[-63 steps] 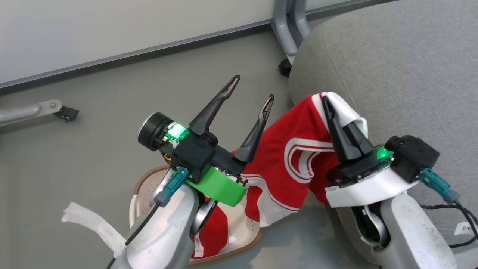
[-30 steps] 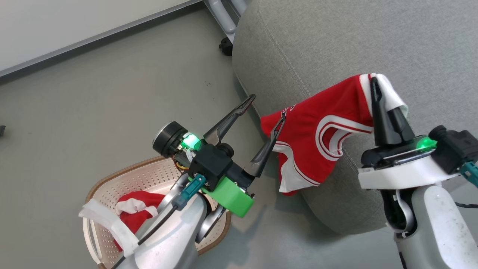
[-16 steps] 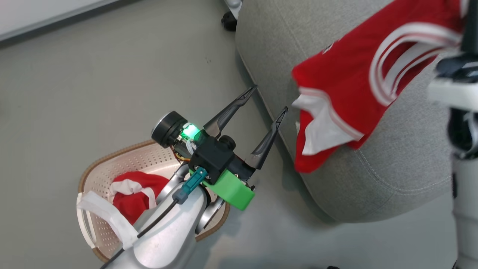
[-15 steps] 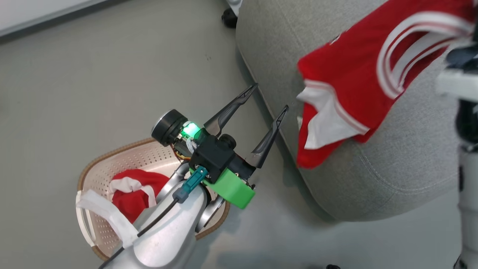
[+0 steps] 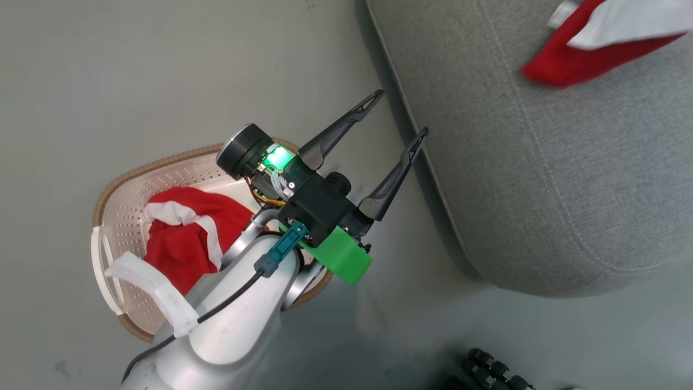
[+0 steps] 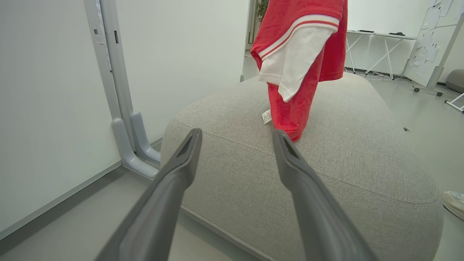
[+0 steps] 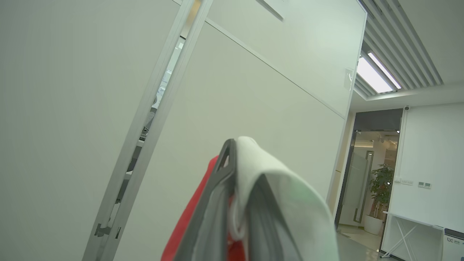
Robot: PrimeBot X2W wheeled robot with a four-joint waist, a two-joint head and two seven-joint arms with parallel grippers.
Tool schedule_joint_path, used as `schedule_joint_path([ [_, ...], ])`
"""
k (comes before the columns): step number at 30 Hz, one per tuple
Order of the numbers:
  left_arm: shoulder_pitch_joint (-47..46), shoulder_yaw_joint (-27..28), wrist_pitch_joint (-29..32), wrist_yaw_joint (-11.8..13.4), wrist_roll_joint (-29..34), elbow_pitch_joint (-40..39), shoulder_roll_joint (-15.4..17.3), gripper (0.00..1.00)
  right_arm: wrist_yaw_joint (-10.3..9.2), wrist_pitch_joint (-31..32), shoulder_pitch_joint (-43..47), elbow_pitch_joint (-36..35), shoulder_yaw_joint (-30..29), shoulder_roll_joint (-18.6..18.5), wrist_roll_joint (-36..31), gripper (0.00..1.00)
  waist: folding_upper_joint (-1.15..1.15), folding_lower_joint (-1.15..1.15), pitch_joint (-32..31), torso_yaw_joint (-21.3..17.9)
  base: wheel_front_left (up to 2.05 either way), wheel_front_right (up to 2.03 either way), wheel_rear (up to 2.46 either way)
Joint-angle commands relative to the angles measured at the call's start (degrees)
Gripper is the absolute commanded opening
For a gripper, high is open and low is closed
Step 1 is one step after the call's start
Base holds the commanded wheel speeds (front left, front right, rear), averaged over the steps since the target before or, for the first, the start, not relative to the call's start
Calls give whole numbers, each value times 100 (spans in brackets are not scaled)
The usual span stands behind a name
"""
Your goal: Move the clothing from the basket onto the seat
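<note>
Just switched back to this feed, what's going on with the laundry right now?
The right end effector is shut on one red and white garment, which hangs over the grey seat; whether its lower end touches the seat is hard to tell. The left end effector is open and empty, above the floor between the seat and the basket. The second red garment lies in the basket, not yet moved.

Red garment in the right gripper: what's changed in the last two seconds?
The right gripper has carried the held garment from beside the basket up over the seat, where it hangs with its lower end close to the top. Unchanged: right gripper shut on it, left gripper open and empty, second garment in the basket.
</note>
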Motion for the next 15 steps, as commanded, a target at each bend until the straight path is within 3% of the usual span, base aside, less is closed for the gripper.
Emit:
schedule_joint_path([
  [1,-122,-2,4,-25,48,-11,67,100,-3,-3,-262,146,4,-159,2,0,0,0,320,58,0,0,0],
  [7,-242,-39,5,-25,54,11,117,100,-2,-2,-987,883,181,-458,146,0,0,0,498,-18,0,0,0],
  [15,-413,-175,5,-25,27,37,84,100,-3,-3,-323,1298,288,-17,179,0,0,0,659,12,0,0,0],
])
